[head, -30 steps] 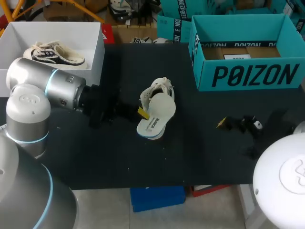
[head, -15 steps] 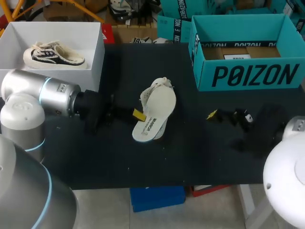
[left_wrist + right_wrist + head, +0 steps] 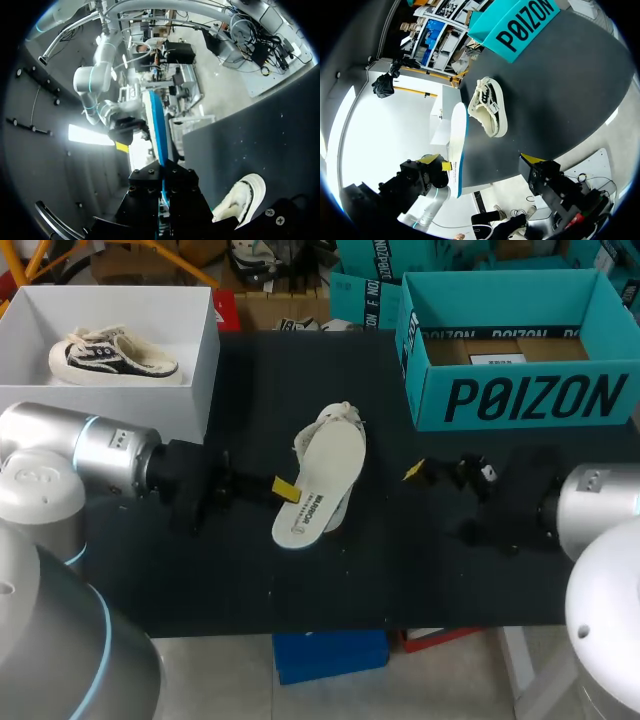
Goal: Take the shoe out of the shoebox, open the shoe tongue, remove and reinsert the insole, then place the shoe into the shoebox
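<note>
A white insole (image 3: 320,483) with a blue edge is held tilted above the dark table, and my left gripper (image 3: 283,490) is shut on its side. In the left wrist view the insole (image 3: 156,125) runs edge-on out from my left gripper (image 3: 163,194). Under and behind it lies the cream low shoe (image 3: 338,420), also visible as the shoe (image 3: 490,107) in the right wrist view. My right gripper (image 3: 432,474) hovers open and empty to the right of the shoe. The teal shoebox (image 3: 520,400) stands open at the back right.
A white box (image 3: 205,370) at the back left holds another cream and dark shoe (image 3: 112,353). The dark table (image 3: 400,570) is bare along its front edge.
My left gripper has drawn the insole left and toward the front, away from the shoe. My right gripper has moved left toward the shoe, still open.
</note>
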You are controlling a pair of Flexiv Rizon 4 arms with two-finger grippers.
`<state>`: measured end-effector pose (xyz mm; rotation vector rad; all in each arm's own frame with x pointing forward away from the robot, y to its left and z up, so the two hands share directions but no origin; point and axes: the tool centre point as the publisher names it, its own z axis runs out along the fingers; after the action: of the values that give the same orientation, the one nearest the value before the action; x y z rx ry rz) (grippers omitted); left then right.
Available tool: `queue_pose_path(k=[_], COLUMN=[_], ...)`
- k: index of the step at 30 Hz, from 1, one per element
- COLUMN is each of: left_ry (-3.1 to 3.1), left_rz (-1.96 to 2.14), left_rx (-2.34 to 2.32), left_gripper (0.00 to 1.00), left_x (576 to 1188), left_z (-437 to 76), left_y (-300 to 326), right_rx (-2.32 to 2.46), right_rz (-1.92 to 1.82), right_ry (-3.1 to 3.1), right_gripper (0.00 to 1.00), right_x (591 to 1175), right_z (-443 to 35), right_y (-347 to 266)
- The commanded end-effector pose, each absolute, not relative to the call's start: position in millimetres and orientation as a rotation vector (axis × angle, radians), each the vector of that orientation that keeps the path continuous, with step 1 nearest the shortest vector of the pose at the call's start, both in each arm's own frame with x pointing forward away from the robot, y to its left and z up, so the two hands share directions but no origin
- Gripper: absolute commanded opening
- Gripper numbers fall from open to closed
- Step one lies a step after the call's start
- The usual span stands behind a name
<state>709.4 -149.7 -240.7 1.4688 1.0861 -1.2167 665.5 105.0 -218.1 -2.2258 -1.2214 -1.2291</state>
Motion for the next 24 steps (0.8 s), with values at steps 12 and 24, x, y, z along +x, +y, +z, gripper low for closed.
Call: queue_pose_path(k=[12, 24], left_ry=[1.132, 1.127], left_rz=[-1.204, -1.195], left_rx=[1.428, 1.411], left_gripper=[0.00, 0.00], left_x=[692.7, 693.8], left_z=[-237.1, -236.0], left_y=[-152.7, -143.9], right_rx=[-1.130, -1.102], right_rz=[-1.447, -1.459], right_ry=[-0.894, -0.925], right_gripper=[1.00, 1.00], right_x=[668.4, 693.2], right_z=[-237.7, -241.0], right_y=[102.6, 132.6])
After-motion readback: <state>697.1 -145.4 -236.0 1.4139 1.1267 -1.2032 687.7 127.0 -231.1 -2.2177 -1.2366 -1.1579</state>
